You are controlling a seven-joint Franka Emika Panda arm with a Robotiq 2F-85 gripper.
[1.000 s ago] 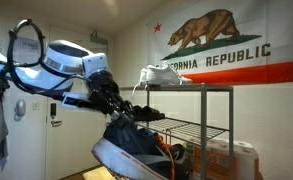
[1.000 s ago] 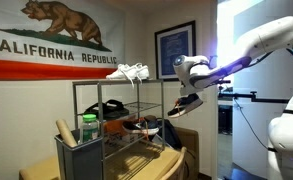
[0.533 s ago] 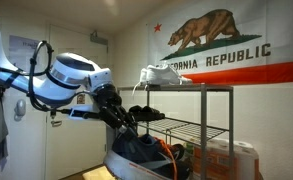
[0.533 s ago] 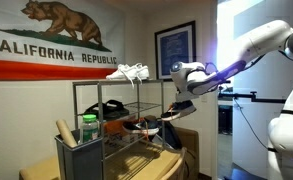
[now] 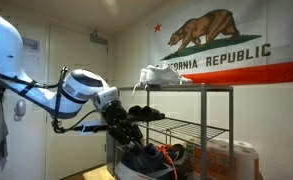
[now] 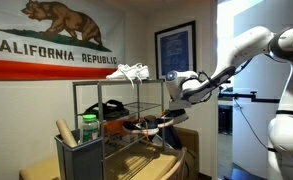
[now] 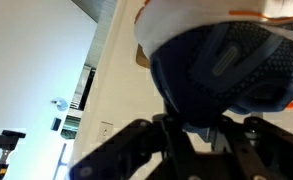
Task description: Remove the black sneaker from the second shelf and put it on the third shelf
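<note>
The fingers (image 5: 132,131) are clamped on the black sneaker (image 5: 146,160), which hangs beneath them just outside the rack's (image 6: 74,120) open end, its long axis apparently pointing inward, with the third shelf (image 6: 136,160) lying lower and farther in.

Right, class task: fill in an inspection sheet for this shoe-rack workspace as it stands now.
surface: grey wire rack; second shelf holds flat black shoes.
job's things: black sneaker held at the rack's end, below second-shelf level; contact with the third shelf cannot be told.
clutter: white sneakers on top tier; green-capped bottle in foreground.
grippers: gripper shut on the black sneaker.
cables: thin dark cable along the arm.
surroundings: California flag, framed picture on walls.
</note>
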